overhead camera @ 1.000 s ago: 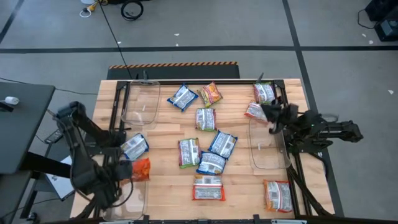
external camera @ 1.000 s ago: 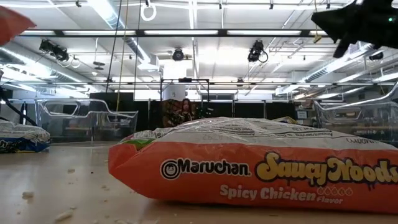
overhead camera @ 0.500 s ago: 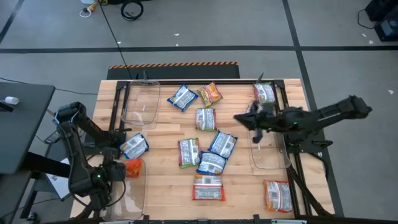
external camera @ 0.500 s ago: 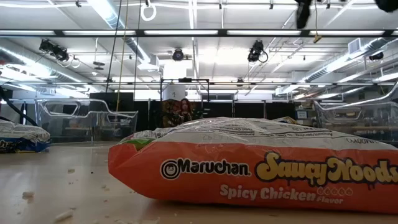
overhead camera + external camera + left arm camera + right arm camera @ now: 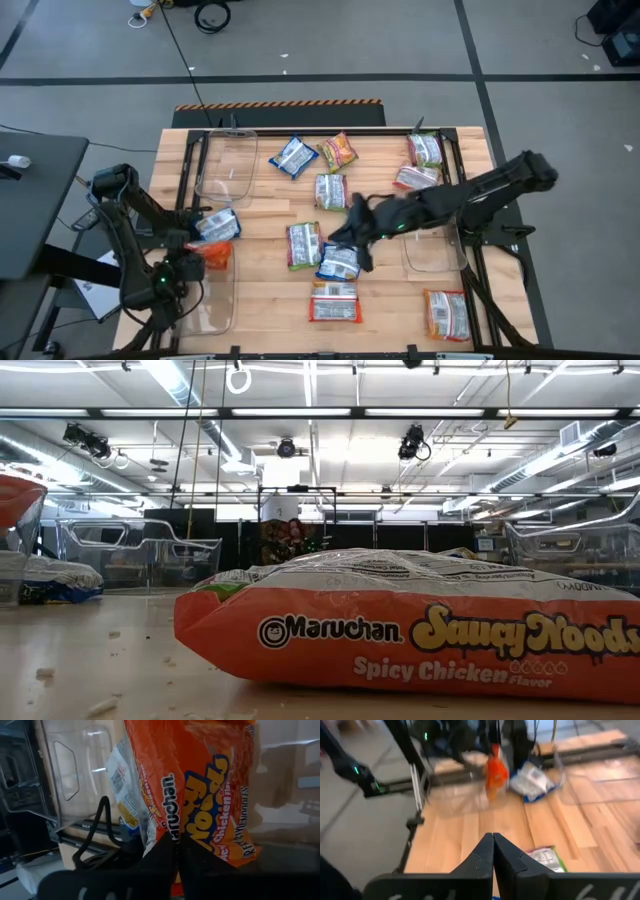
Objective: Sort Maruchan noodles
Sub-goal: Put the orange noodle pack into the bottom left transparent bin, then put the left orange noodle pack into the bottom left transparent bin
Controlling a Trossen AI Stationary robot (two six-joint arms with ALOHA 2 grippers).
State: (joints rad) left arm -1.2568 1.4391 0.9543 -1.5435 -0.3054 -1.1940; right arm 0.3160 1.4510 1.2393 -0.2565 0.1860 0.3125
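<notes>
At eight o'clock on the wooden table (image 5: 270, 300), the orange plastic noodle packet (image 5: 214, 254) hangs pinched in the left gripper (image 5: 190, 262) over a clear plastic bin (image 5: 218, 305), likely to be dropped in. Near the middle, the right gripper (image 5: 352, 232), fingers together and empty, hovers over loose packets.

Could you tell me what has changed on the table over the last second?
The right claw swung from the right-hand clear bin toward the table's middle, shut and empty, now over the blue-white packets. The left claw keeps gripping the orange Maruchan packet, shifting it slightly over the near-left bin. The near-left bin and the blue-white packet beside it shifted; the other loose packets and bins stayed put.
</notes>
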